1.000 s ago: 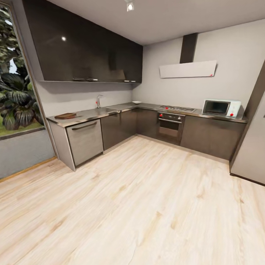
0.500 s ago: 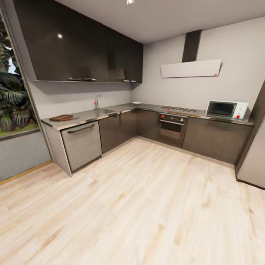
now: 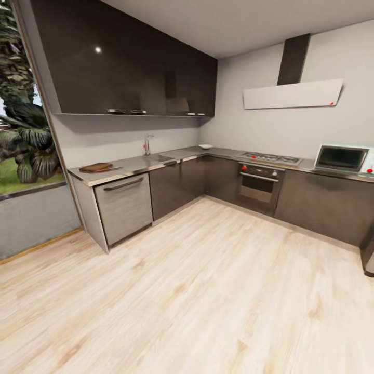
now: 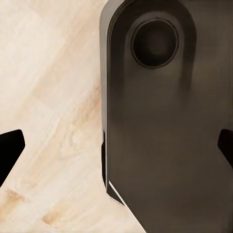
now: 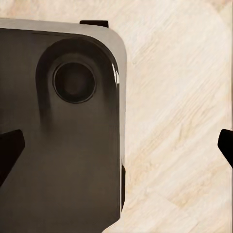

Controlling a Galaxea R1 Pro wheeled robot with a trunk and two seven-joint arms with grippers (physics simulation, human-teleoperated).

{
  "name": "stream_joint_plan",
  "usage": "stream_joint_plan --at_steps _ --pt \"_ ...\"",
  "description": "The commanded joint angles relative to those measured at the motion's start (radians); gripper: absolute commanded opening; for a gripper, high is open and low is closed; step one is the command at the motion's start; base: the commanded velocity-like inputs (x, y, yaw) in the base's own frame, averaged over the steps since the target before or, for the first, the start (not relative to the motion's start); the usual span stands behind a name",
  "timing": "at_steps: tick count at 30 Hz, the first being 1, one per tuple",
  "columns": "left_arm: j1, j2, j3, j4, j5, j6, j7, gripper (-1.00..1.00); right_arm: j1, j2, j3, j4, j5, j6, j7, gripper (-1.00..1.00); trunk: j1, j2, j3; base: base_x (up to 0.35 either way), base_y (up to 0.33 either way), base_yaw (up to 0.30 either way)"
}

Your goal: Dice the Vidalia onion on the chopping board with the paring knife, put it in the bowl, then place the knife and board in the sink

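The kitchen is still several metres off across the floor. The grey countertop [image 3: 130, 165] runs along the left wall. The brown chopping board [image 3: 95, 167] lies near its left end. A thin dark sliver beside the board is too small to name as the paring knife. The sink [image 3: 157, 157] with its curved tap [image 3: 148, 145] sits further along, and the onion is hidden in it. The white bowl [image 3: 205, 146] stands at the counter's corner. My left gripper [image 4: 116, 148] and right gripper [image 5: 116, 148] hang open and empty over my dark base and the floor.
A dishwasher front [image 3: 124, 206] sits under the board's end of the counter. An oven [image 3: 258, 186] with a hob [image 3: 270, 157] and a microwave [image 3: 340, 158] line the back wall. A large window [image 3: 23, 135] is at the left. Light wooden floor [image 3: 197, 291] stretches between me and the cabinets.
The whole head view has shifted: the counter and the oven now sit further right in the picture and a little larger, so the camera has turned and moved. Nothing in the kitchen has moved.
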Motion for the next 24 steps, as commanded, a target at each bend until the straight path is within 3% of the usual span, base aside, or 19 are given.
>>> stream_joint_plan --at_steps 1,8,16,24 --pt "0.0 0.0 0.001 -0.002 0.0 -0.001 -0.001 1.0 -0.001 0.0 0.0 0.002 0.0 -0.004 -0.001 1.0 0.001 0.0 -0.001 0.342 0.0 0.219" --pt "0.0 0.0 0.001 -0.002 0.0 -0.001 -0.001 1.0 -0.001 0.0 0.0 0.003 0.0 -0.044 -0.001 1.0 0.001 0.0 -0.001 0.342 -0.013 0.228" --pt "0.001 0.0 0.001 -0.002 0.0 -0.001 0.0 1.0 -0.001 0.0 0.0 0.003 0.0 -0.05 -0.001 1.0 0.001 0.0 -0.001 0.332 -0.145 0.213" --pt "0.0 0.0 0.0 -0.002 0.0 -0.001 -0.001 1.0 -0.001 0.0 0.0 0.003 0.0 -0.05 -0.001 1.0 0.001 0.0 -0.001 0.314 -0.194 0.032"
